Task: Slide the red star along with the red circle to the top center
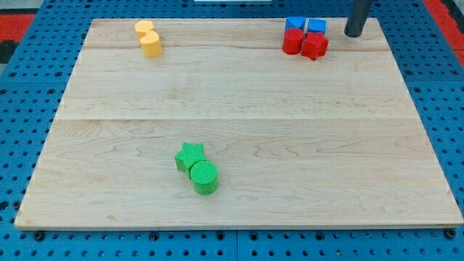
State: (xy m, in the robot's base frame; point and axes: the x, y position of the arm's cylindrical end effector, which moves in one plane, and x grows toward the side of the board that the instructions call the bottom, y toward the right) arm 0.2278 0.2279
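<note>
The red star [315, 46] and the red circle [292, 41] sit side by side and touching near the view's top right, the circle on the left. Two blue blocks, one [294, 24] and the other [317, 26], lie just behind them toward the view's top. My tip [353, 33] is on the board at the top right, a short way to the right of the red star and the right blue block, touching neither.
Two yellow blocks, one [144, 29] and the other [151, 43], sit together at the view's top left. A green star [190, 156] and a green circle [204, 176] touch each other near the bottom center. The wooden board [239, 109] lies on a blue pegboard.
</note>
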